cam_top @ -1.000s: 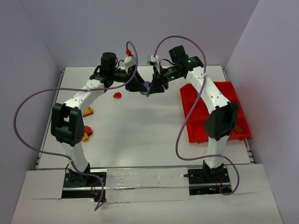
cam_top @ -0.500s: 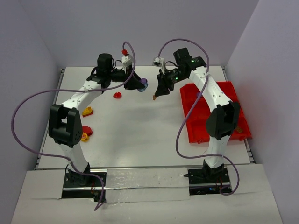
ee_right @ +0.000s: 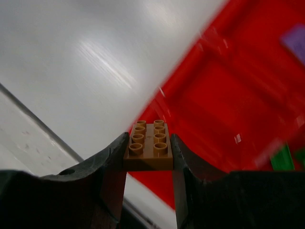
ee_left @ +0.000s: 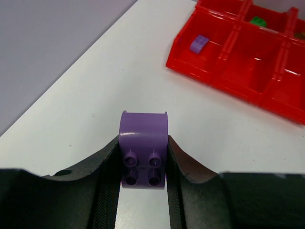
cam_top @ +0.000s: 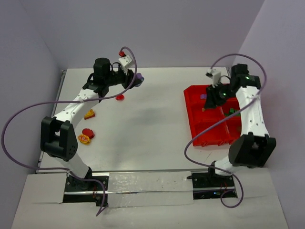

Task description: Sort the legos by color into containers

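Fingers (ee_left: 90,186) of the left gripper (ee_left: 143,164) gripped a purple brick (ee_left: 143,136); the right gripper (ee_right: 149,152) pinched a tan brick (ee_right: 148,143). The white table (cam_top: 143,129) lay bare between them, walls (cam_top: 157,33) close behind. The two, meeting at far centre a second earlier, had parted: right over the red tray (cam_top: 188,112) by the right edge, left far-left. Loose legos (cam_top: 88,132) sat near the left edge.

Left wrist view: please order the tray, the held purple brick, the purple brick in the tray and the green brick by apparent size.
1. tray
2. held purple brick, enlarged by nearness
3. purple brick in the tray and green brick: look alike, unranked
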Available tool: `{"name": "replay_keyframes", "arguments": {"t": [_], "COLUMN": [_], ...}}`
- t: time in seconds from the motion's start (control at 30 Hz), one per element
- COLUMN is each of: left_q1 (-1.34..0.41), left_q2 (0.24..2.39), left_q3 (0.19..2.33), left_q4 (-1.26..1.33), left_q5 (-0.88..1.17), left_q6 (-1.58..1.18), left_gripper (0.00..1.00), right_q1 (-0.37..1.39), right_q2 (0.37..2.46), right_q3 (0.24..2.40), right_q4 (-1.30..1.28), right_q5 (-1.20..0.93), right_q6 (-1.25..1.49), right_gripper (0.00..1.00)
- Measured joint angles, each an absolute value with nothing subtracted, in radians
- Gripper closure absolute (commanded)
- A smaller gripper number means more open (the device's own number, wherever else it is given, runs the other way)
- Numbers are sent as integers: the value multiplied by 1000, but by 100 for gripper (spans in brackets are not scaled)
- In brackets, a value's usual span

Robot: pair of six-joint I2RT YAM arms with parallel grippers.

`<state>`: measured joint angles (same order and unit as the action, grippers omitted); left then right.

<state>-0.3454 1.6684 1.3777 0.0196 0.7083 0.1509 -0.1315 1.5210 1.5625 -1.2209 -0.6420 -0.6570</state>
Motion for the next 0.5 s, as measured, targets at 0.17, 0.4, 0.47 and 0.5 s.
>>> {"name": "replay_keyframes", "arguments": {"t": [0.17, 0.4, 0.47, 0.5], "left_q1": [-360, -387, -390, -391], "left_q2": [1666, 1666, 1666, 1666], "left_q3": [1370, 1369, 1369, 1369], "left_q4": [27, 29, 29, 29], "left_q5": [627, 557, 544, 539], "left_q6": [150, 143, 143, 143], "left_gripper": [100, 100, 100, 100], "right_q1": [-350, -529, -544, -547], "right_q2": [1317, 1300, 1328, 1343], "right_q3": [1385, 1303, 1303, 1303], "right_q4": [-1297, -1298, -1269, -1254], "right_q5": [-490, -323, -290, -273], "right_q6": [-777, -835, -827, -816], "right_gripper": [100, 100, 100, 100]}}
